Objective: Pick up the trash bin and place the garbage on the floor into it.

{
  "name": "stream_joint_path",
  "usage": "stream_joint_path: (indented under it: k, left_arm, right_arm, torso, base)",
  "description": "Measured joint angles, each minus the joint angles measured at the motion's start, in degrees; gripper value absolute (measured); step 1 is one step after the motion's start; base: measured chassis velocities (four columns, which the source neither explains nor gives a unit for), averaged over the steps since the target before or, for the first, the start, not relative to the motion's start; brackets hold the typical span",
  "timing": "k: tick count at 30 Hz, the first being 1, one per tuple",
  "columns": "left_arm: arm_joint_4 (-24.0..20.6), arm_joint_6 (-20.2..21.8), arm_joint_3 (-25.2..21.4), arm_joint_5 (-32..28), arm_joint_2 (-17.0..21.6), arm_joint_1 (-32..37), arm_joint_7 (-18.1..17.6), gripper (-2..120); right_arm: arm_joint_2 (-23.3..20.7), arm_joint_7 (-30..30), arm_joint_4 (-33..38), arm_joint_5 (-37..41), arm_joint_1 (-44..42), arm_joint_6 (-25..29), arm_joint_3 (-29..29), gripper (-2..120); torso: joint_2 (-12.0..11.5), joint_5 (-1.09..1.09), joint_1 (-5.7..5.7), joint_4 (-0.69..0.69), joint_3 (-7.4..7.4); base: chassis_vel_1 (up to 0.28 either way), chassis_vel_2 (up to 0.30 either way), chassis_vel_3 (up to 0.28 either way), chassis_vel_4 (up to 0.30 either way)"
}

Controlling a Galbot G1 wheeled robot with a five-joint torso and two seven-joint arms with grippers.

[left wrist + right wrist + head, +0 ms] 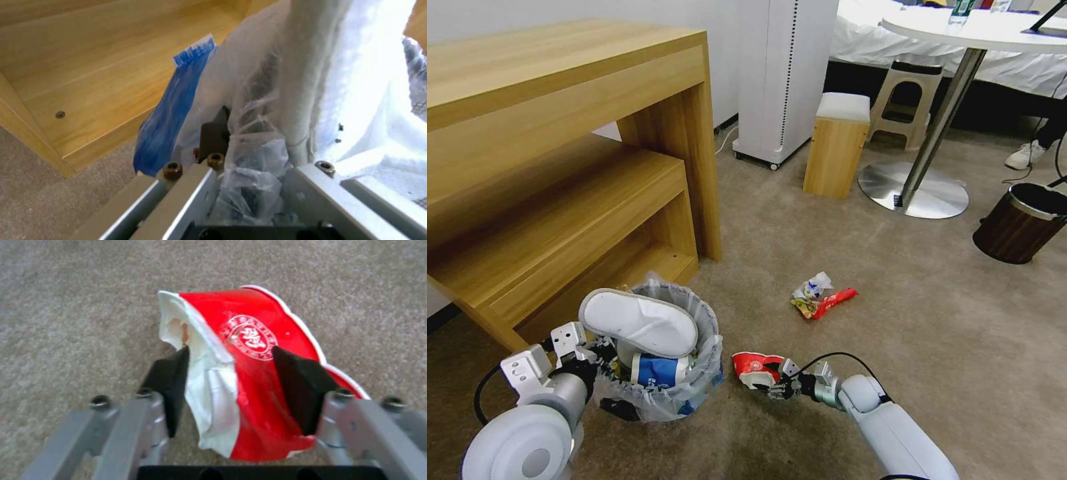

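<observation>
One wrapper heap on carpet

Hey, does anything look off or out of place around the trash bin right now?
Yes: a white slipper lies flat across the trash bin rim, capping it rather than dropping in. The right gripper is closing on a crushed cup beside it.

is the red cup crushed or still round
Crushed. The red cup is flattened and torn, its white inside folded out, lying between the right gripper fingers.
</observation>
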Motion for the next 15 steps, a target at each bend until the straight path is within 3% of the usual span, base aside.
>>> stream_joint_path:
  k: [11,15]
  left_arm:
    - [0.5,-0.1,0.8,0.2,-0.5,-0.4,0.1,1]
    - [0.5,-0.1,0.8,0.2,-0.5,-0.5,0.1,1]
  right_arm:
    - [-1.4,2.5,1.7,1.5,-1.2,1.4,0.4,3]
    - [-2.6,5.2,5.3,3.4,-2.6,1.6,0.5,0]
  torso:
    - [0.0,0.0,0.0,0.0,0.0]
    - [0.0,0.0,0.0,0.0,0.0]
  base:
    - [0.0,0.0,0.0,0.0]
    - [0.0,0.0,0.0,0.0]
